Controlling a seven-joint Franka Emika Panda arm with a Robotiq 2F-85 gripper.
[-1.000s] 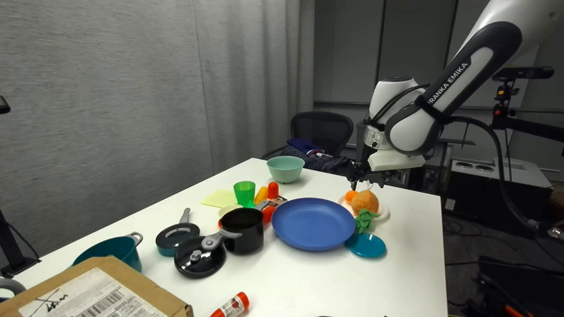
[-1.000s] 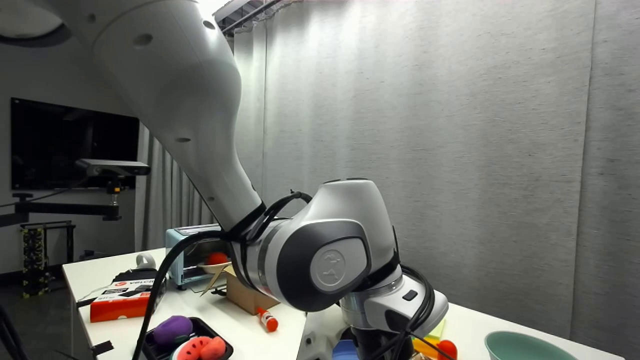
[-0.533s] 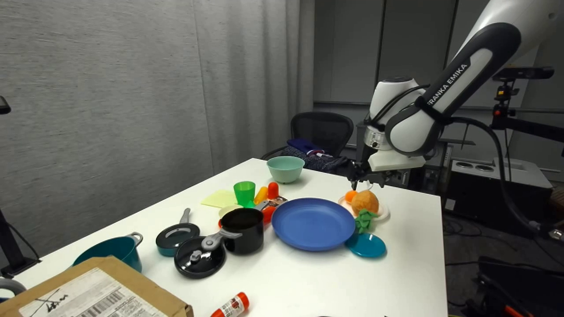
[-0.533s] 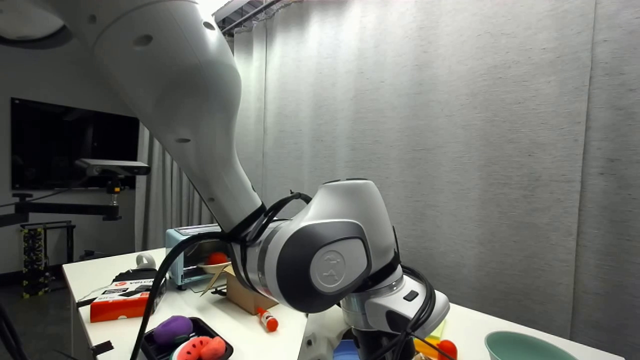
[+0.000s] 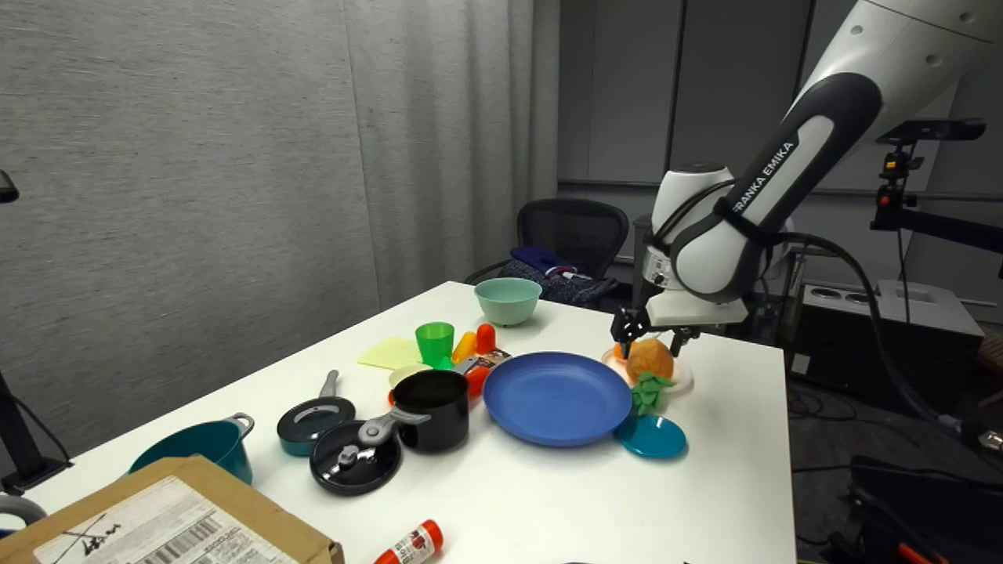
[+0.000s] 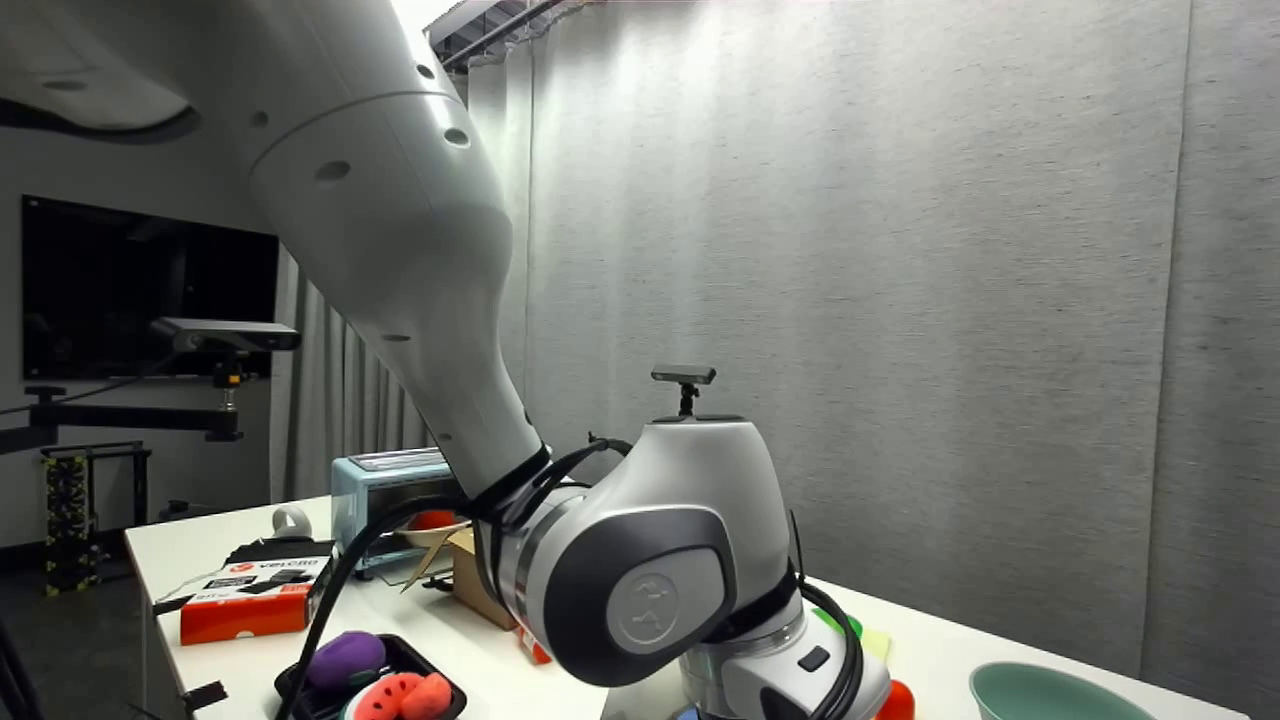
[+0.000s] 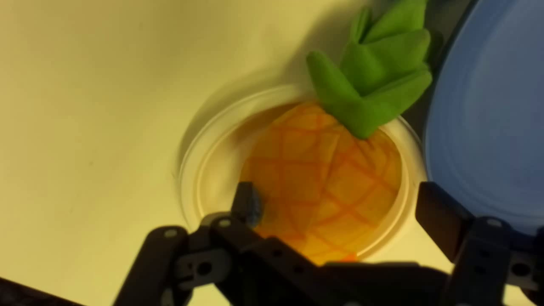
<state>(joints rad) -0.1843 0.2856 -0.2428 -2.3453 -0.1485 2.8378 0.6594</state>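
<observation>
A soft toy pineapple with an orange body and green leaves lies on a pale round plate. In the wrist view the pineapple fills the middle and the plate rim shows around it. My gripper is open above the pineapple. In the wrist view its fingers stand wide apart; one overlaps the pineapple's edge, the other is beyond the plate's rim. Whether it touches the pineapple cannot be told. A small orange thing sits behind the pineapple, partly hidden by a finger.
A large blue plate and a small teal dish are close to the pineapple. A black pot, a black lid, a green cup, a pale green bowl and a cardboard box stand farther off.
Over the last half second the arm has come down, and my gripper is lower, closer to the pineapple. Before that it hardly moved. The objects on the table have not moved.
</observation>
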